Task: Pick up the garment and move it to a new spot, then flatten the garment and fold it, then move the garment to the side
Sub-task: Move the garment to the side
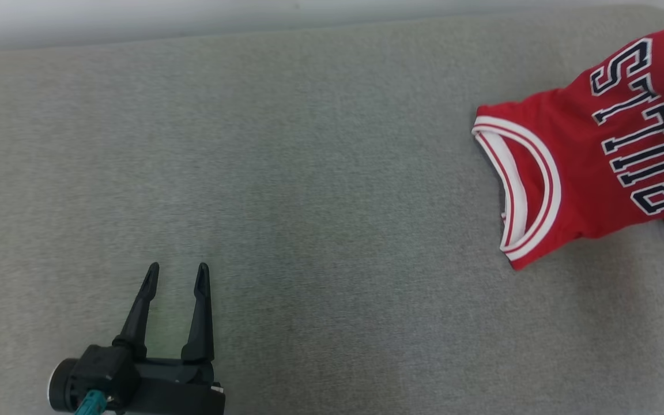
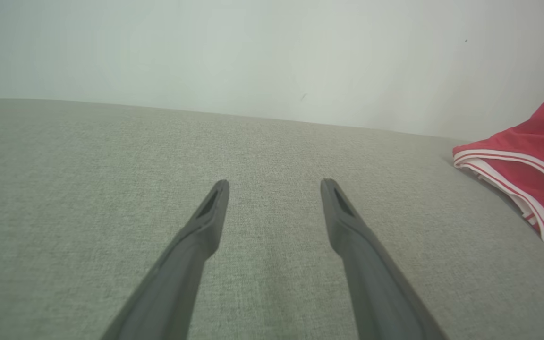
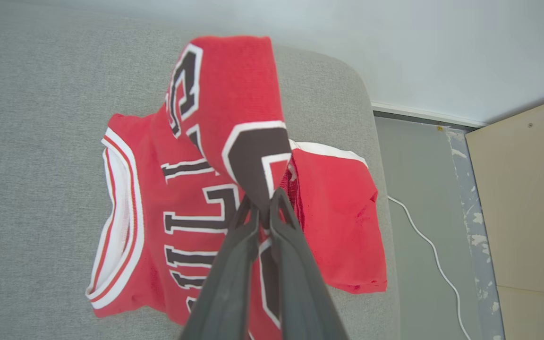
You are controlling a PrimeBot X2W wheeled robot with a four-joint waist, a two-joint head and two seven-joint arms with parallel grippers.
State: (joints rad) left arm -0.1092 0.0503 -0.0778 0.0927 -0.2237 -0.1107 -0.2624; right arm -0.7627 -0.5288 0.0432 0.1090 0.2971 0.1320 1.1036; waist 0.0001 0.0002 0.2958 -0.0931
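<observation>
The garment is a red jersey with white trim and dark lettering, lying at the right end of the grey surface. In the right wrist view my right gripper is shut on a fold of the garment, which rises in a peak above the rest of the cloth. A dark part of that arm shows at the head view's right edge. My left gripper stands open low on the left, far from the jersey. Its fingers point across bare cloth, with the garment's collar at the right edge.
The grey padded surface's right edge lies just beyond the jersey. Beyond it is floor with a white cable and a pale wooden panel. A light wall runs behind the surface.
</observation>
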